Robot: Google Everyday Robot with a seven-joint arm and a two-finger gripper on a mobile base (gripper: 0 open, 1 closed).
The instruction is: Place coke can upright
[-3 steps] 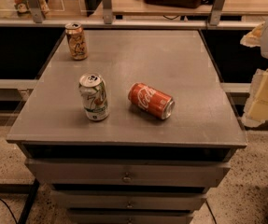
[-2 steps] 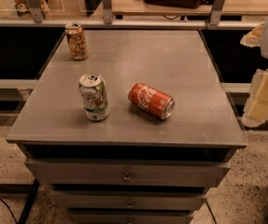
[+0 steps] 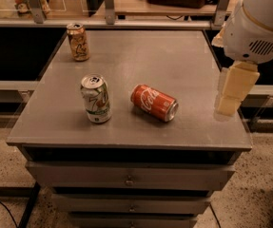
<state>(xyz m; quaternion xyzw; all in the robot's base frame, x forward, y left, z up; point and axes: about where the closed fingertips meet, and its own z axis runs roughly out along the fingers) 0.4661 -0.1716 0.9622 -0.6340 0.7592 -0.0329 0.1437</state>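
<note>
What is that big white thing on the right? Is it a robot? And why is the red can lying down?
Yes, the white thing is a robot's arm. The pale block hanging from it is its gripper, the robot's hand, hovering by the right edge of the grey table top. There is one camera, looking down at the table from the front. Three cans sit on it: the red coke can lies on its side in the middle, a white-and-green can stands left of it, and a gold-tan can stands at the far left. The gripper touches no can. Its job is to stand the coke can up.
</note>
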